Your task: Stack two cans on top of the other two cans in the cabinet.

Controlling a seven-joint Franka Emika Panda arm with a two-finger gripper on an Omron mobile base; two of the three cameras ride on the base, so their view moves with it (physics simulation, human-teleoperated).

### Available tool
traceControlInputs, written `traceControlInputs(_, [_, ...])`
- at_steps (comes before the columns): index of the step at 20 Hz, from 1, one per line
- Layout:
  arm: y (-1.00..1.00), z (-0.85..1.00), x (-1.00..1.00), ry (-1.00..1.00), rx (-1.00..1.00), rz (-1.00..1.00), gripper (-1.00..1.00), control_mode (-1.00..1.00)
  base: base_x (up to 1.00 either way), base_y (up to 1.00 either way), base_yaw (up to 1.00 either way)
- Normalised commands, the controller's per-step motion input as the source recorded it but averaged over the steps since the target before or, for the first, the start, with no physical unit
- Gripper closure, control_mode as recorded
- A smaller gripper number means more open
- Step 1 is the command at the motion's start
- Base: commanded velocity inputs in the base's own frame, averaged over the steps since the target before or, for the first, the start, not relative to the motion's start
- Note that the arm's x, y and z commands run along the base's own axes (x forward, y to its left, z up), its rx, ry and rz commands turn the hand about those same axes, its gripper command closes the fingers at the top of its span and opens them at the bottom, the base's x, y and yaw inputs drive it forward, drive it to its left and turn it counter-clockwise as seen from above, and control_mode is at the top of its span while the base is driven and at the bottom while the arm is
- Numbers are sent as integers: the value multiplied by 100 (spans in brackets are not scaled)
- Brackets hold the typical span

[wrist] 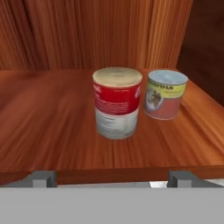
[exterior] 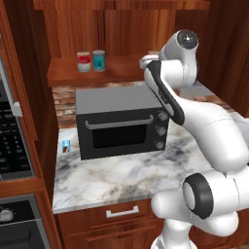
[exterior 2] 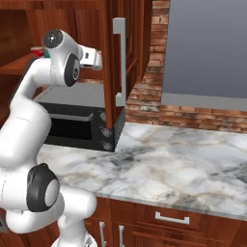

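Spread, empty gripper [wrist: 112, 178] faces the near red-and-white can [wrist: 117, 103] beside the yellow-and-salmon-red can [wrist: 165, 93] on the cabinet shelf [wrist: 48, 127].

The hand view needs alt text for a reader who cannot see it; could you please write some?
A silver-rimmed tin with a red-and-white label stands upright on a reddish-brown wooden cabinet shelf, beside a tin with a yellow and salmon-red label. Two grey fingertips rise below the shelf's front edge.

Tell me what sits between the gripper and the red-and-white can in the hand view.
Nothing: bare shelf board runs from the fingertips to the red-and-white can, in the hand view.
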Motion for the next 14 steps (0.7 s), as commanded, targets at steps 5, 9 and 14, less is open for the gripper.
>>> traceControlInputs(5, [-1,-4,51,4,-1,0,-100,-100,0,0,0])
traceControlInputs(9, [-3,-11,47,6,0,0,-100,-100,0,0,0])
traceControlInputs(14, [0,-16,36,0,0,-4,-100,-100,0,0,0])
